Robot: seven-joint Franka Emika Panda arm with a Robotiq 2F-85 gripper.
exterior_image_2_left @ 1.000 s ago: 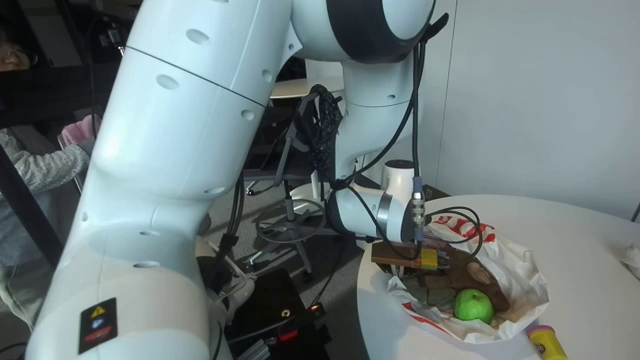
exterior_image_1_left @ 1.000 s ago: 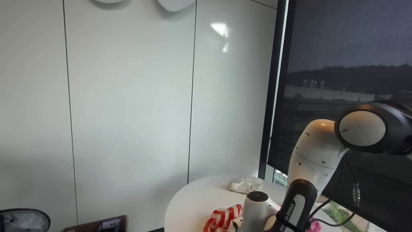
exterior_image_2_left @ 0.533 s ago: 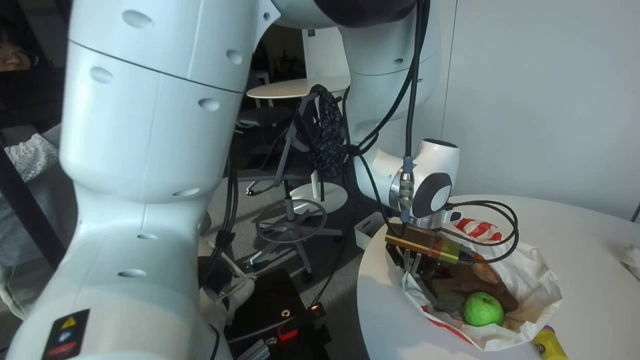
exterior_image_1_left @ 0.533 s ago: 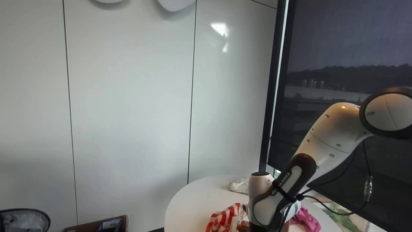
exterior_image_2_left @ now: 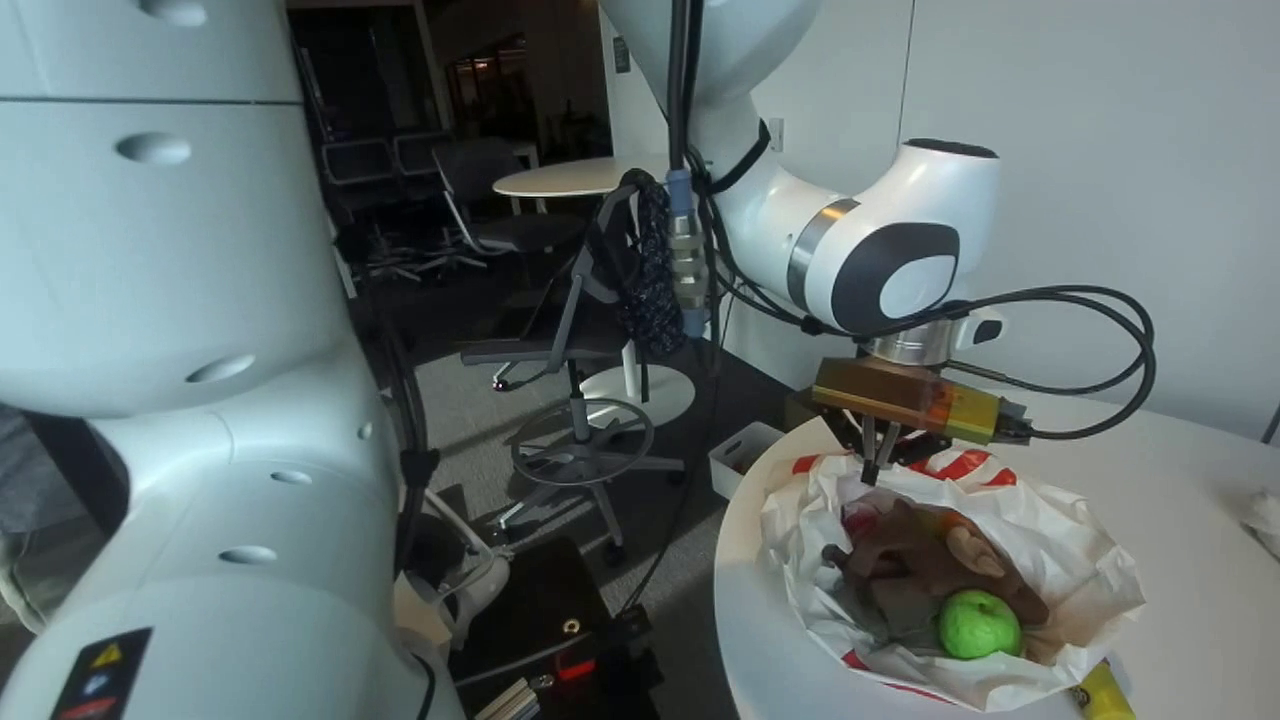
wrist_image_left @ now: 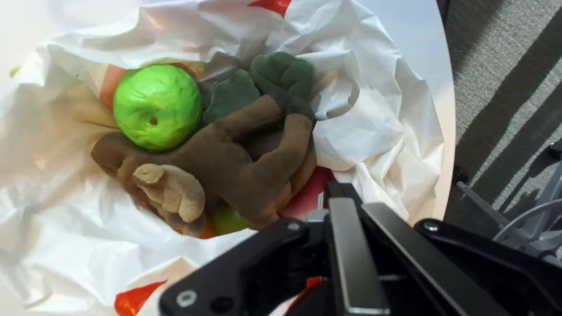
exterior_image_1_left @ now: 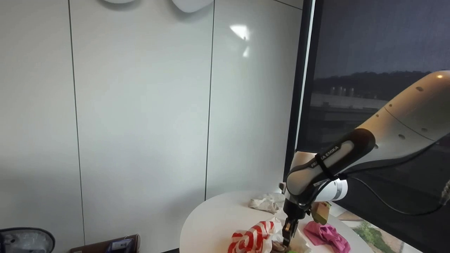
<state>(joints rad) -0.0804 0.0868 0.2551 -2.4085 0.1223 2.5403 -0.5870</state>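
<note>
Pincer point(wrist_image_left: 343, 191) pressed together — nothing held
Brown plush point(wrist_image_left: 224, 160) is contained in bag point(wrist_image_left: 382, 131), left of tips in wrist view.

Bent arm point(exterior_image_1_left: 369, 140), pincer point(wrist_image_left: 344, 192) closed, pointing down

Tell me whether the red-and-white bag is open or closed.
Open. The red-and-white bag has its mouth spread wide in the wrist view, leaving the round green object and brown plush toy inside it visible.
</note>
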